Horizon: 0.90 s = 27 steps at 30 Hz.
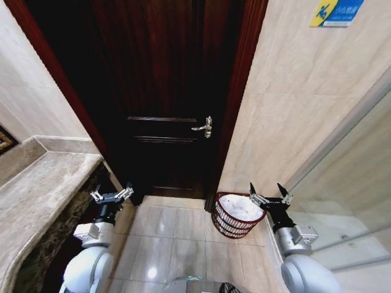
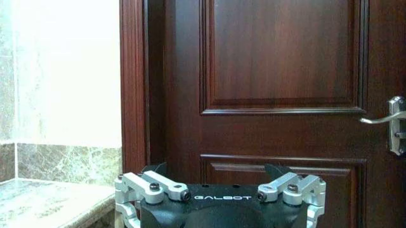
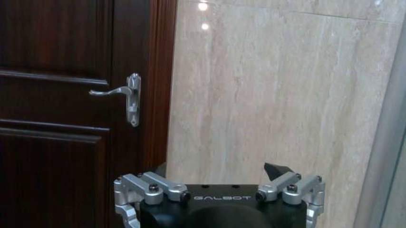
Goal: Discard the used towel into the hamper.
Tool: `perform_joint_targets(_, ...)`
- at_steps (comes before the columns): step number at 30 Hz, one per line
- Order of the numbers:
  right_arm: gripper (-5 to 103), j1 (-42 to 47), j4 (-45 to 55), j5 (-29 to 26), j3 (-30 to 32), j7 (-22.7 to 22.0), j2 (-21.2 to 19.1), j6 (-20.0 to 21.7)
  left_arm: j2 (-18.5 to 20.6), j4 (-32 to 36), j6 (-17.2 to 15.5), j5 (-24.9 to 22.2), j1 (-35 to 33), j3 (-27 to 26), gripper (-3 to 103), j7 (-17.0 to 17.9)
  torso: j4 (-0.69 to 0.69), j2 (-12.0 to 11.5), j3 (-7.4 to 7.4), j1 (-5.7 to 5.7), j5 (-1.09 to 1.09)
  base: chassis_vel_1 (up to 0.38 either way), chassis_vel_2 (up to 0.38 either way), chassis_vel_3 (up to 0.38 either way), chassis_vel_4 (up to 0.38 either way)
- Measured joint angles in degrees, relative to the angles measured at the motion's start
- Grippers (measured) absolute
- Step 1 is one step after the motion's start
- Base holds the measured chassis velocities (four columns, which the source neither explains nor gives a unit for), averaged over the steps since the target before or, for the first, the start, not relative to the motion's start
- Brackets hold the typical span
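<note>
The hamper sits on the tiled floor at lower centre-right of the head view, against the beige wall beside the dark wooden door, with something white inside. The right gripper hangs just beside its rim, fingers spread and empty. The left gripper, lower left by the marble desk, is likewise released.

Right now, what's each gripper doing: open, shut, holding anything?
Left gripper: open, empty, beside the counter.
Right gripper: open, empty, at the hamper with the towel inside.
</note>
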<state>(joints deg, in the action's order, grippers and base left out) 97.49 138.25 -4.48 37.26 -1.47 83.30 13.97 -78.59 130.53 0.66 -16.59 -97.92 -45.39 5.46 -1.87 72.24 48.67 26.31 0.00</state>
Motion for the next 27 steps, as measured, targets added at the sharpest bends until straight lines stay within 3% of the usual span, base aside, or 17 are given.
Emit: perform_joint_targets(27,100,0.2,0.5,-0.2,0.7,0.1,0.3,0.0,0.2,-0.2,0.3,-0.4,-0.1,0.0,100,-0.9,0.00,7.7,4.13,3.57,0.00,0.000,0.000,0.000,0.000)
